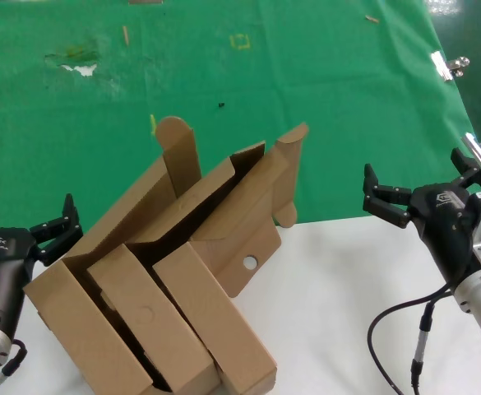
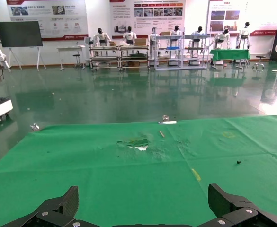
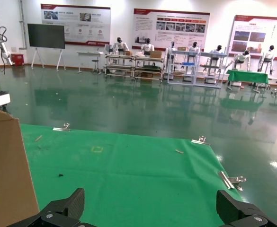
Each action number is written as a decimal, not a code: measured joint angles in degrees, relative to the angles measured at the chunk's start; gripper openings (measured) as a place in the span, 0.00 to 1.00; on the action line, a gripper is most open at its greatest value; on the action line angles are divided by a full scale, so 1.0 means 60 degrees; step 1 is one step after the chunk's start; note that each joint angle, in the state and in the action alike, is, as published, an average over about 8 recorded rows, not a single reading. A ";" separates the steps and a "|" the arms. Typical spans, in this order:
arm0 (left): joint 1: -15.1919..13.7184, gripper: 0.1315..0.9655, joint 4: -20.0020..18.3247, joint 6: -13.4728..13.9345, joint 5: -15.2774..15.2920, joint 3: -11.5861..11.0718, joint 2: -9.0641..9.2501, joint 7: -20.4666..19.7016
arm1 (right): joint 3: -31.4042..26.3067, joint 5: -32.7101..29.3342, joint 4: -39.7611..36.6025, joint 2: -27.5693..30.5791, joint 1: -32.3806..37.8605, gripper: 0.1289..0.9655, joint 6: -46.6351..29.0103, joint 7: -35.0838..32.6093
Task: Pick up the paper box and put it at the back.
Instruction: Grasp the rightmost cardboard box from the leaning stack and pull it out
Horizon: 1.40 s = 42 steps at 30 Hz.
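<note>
The paper box (image 1: pixel 242 216), shallow brown cardboard with a round punched hole and a rounded side tab, leans with its lid ajar beside two similar open boxes. It sits on the white tabletop, at the front edge of the green cloth (image 1: pixel 322 99). My left gripper (image 1: pixel 57 230) is open and empty just left of the boxes. My right gripper (image 1: pixel 419 188) is open and empty to the right of the paper box, well apart from it. The left wrist view shows only green cloth between its open fingers (image 2: pixel 65 204). The right wrist view shows the same between its fingers (image 3: pixel 69 204).
Beside the paper box are a flat box with a faint circle mark (image 1: pixel 144 315) and another flat box (image 1: pixel 215 325). A yellow square mark (image 1: pixel 240 41), stains (image 1: pixel 80 62) and metal clips (image 1: pixel 446 64) are on the cloth. The white tabletop (image 1: pixel 339 321) lies in front. A cardboard edge (image 3: pixel 8 170) shows beside my right gripper.
</note>
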 joint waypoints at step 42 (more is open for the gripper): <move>0.0000 0.69 0.0000 0.0000 0.0001 0.0000 0.0000 -0.0001 | 0.2322 0.1640 0.1672 0.4636 -0.3800 1.00 -0.8606 -0.4931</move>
